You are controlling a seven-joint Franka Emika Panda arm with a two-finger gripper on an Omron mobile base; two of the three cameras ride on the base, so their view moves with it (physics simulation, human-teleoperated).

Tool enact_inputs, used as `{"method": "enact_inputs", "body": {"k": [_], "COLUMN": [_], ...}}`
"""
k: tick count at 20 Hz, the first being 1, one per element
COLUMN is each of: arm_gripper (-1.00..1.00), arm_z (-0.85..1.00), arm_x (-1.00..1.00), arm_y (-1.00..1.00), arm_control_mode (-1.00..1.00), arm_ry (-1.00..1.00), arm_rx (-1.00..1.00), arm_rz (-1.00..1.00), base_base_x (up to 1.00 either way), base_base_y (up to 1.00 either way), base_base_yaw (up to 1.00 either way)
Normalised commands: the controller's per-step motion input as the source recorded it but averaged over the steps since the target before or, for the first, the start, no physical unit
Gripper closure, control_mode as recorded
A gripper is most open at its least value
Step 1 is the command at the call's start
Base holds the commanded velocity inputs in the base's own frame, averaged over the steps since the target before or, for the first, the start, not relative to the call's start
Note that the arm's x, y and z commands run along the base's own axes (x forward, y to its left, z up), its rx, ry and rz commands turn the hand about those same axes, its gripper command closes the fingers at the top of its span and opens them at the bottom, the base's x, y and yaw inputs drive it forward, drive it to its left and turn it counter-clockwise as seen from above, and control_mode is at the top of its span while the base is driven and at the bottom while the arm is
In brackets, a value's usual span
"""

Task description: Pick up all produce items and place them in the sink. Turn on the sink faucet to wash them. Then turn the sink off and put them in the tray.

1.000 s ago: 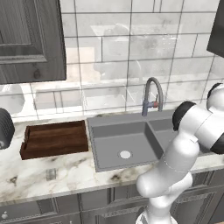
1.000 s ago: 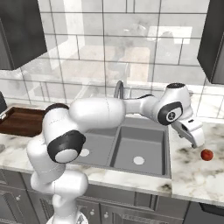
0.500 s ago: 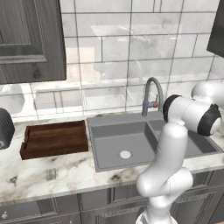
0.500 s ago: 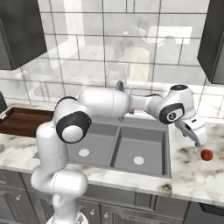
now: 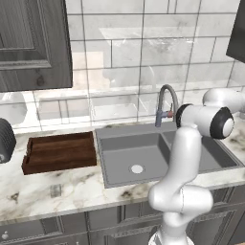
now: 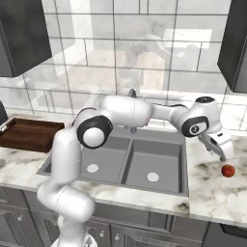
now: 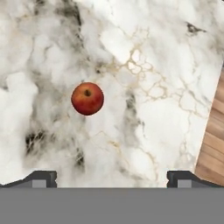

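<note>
Right base view: small red fruit (image 6: 228, 170) sitting on the marble table (image 6: 217, 198) right of the sink (image 6: 144, 164), near the table's front-right part, well apart from the basin rim. Pincer (image 6: 224, 153) hovering just above and left of it, not touching.

Hand view: fruit (image 7: 87, 98) lying alone on bare marble, stem dimple facing the camera; round, no clear long axis. Both fingertips (image 7: 41, 178) standing wide apart, holding nothing. Wood floor strip showing past the table edge at right.

Left base view: tray (image 5: 60, 152) resting on the table just left of the sink (image 5: 139, 153); faucet (image 5: 165, 103) arching behind the basins.
</note>
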Motion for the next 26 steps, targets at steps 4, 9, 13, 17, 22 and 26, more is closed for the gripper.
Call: {"method": "enact_inputs", "body": {"k": [4,9,13,17,22,26], "arm_gripper": [-1.0,-1.0,-1.0,-1.0,-1.0,-1.0], "arm_z": [-0.19,-0.19,-0.26,-0.33,-0.32,-0.25], "arm_x": [0.24,0.22,0.18,0.14,0.18,0.24], "arm_y": [-0.29,-0.25,-0.15,-0.01,-0.01,-0.03], "arm_control_mode": [-1.0,-1.0,-1.0,-1.0,-1.0,-1.0], "arm_ry": [0.0,0.0,0.0,0.0,0.0,0.0], "arm_rx": [0.01,0.0,0.0,0.0,0.0,0.0], "arm_rz": [0.0,0.0,0.0,0.0,0.0,0.0], "base_base_x": [0.0,0.0,0.0,0.0,0.0,0.0], "base_base_y": [0.0,0.0,0.0,0.0,0.0,0.0], "base_base_yaw": [0.0,0.0,0.0,0.0,0.0,0.0]}}
